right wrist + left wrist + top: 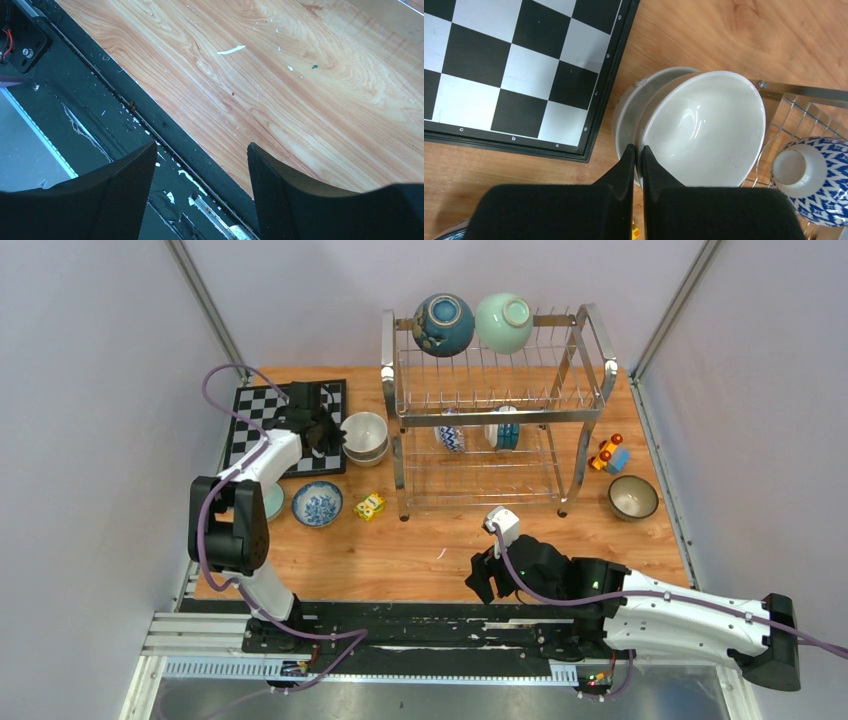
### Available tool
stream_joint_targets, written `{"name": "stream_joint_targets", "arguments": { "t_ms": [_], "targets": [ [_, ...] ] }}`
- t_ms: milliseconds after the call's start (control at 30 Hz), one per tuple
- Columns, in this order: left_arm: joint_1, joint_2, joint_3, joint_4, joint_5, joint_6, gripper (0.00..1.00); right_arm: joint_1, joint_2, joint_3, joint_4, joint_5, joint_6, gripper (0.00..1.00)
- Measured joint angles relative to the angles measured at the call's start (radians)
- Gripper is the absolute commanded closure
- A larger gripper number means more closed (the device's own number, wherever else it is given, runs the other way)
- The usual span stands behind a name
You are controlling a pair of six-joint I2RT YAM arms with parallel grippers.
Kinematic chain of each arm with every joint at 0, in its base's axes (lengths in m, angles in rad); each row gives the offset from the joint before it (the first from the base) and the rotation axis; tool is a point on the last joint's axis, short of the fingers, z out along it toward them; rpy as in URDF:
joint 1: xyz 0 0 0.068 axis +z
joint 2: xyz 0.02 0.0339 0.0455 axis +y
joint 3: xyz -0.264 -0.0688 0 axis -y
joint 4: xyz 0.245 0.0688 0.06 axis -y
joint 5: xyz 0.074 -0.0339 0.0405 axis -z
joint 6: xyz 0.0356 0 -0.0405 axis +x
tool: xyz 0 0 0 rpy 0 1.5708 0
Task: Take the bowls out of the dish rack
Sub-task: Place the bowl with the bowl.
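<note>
The dish rack stands at the middle of the far edge of the desk. Its top tier carries a dark blue bowl and a mint green bowl, side by side and tipped on edge. Its lower tier holds two blue-patterned bowls, also on edge.

Just left of the rack, close to the right edge of the chessboard, a white bowl sits tilted inside a second white bowl. The left gripper is pinched narrow on the left rim of the tilted one, which is empty.

Toward the left edge of the desk a blue-and-white bowl rests upright, with a yellow block just beside it. Near the right edge sits a dark-rimmed bowl, close to a toy car.

The right gripper hangs over the near edge of the desk with its jaws wide, holding nothing.
</note>
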Motion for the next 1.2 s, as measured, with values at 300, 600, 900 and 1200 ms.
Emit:
{"name": "stream_joint_targets", "arguments": {
  "t_ms": [300, 600, 900, 1200],
  "targets": [
    [0.0, 0.02, -0.021, 0.006, 0.0, 0.007, 1.0, 0.0, -0.006, 0.0, 0.0, 0.006, 0.004, 0.3],
    [0.0, 0.027, -0.024, 0.016, 0.0, 0.01, 1.0, 0.0, -0.008, 0.0, -0.001, 0.007, 0.008, 0.31],
    [0.0, 0.04, -0.024, 0.022, 0.002, 0.026, 1.0, 0.0, -0.01, 0.0, -0.001, 0.014, 0.009, 0.31],
    [0.001, 0.045, -0.024, 0.025, 0.009, 0.034, 0.85, 0.0, -0.01, 0.0, -0.001, 0.015, 0.009, 0.31]
  ]
}}
